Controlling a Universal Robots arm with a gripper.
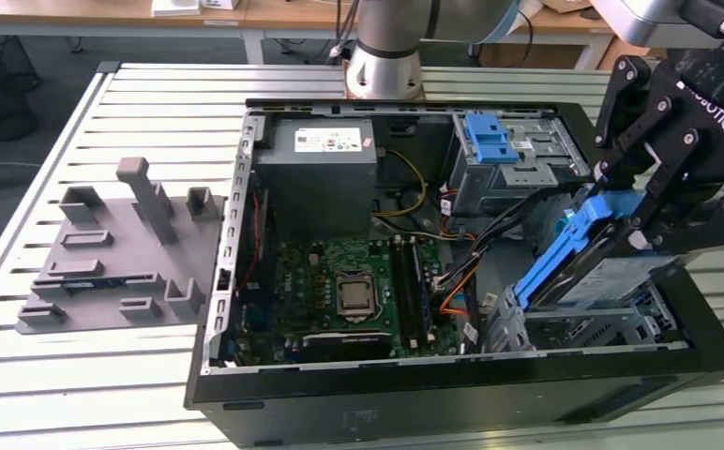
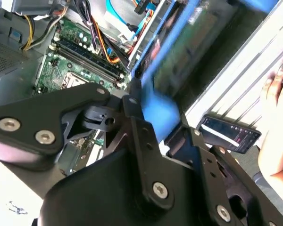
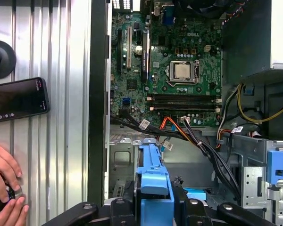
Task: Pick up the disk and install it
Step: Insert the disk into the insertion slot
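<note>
Lettering marks the hand (image 1: 627, 217), and a printed white sticker (image 1: 325, 141) sits on the power supply (image 1: 322, 173).

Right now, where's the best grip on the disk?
Where the gripper already has it: on the blue carrier bracket at the raised end of the disk, from above. It tilts steeply into the drive bay, leaving that end free.

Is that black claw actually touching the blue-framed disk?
Touching. In the exterior view the gripper is clamped on the disk's blue frame; the first wrist view shows its fingers flanking it.
</note>
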